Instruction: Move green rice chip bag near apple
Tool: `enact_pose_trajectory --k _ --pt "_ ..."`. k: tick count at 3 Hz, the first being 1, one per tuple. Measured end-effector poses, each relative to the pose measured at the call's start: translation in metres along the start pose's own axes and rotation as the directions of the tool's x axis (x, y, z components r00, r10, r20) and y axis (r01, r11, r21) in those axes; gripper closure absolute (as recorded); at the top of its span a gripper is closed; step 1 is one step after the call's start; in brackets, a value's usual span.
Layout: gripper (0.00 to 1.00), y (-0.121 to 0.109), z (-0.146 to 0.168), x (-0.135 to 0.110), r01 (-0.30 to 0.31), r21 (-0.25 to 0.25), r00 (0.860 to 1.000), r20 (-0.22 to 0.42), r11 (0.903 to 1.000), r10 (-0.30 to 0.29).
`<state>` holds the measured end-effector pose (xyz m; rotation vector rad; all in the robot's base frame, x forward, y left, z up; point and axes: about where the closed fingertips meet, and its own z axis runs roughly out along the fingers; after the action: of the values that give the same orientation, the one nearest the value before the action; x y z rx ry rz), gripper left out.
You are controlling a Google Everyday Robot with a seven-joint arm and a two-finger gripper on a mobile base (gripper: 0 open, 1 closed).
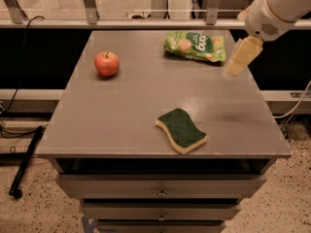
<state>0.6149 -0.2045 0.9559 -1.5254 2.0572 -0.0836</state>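
Your gripper (241,57) hovers over the right edge of the counter (121,120), just beside the green rice chip bag (195,46) lying at the back; you cannot tell whether it is clenched. The apple (107,63) sits far left.

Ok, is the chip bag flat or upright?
Flat: the green rice chip bag lies logo up; the gripper hovers just beside it.

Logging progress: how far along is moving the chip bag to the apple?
Done: nothing yet; the crinkly light-green rice chip bag lies at the grey table's far side, well apart from the small round red apple on the left. In hand: the robot's cream hand hovers just right of the bag, not touching it. Left: grasp, carry, set down beside the apple.
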Motion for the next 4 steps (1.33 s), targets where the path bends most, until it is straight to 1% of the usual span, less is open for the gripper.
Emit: enact_pose_trajectory --k 1,2,3,4 --pt "0.00 -0.042 0.045 -0.026 -0.019 0.015 0.998 0.062 0.9997 0.018" --pt "0.00 -0.073 0.086 -0.050 -0.067 0.004 0.989 0.135 0.9978 0.065" --pt "0.00 -0.095 0.122 -0.064 -0.128 -0.010 0.976 0.177 0.9918 0.127" --pt "0.00 -0.109 0.170 -0.069 -0.221 -0.035 0.959 0.174 0.9746 0.224"
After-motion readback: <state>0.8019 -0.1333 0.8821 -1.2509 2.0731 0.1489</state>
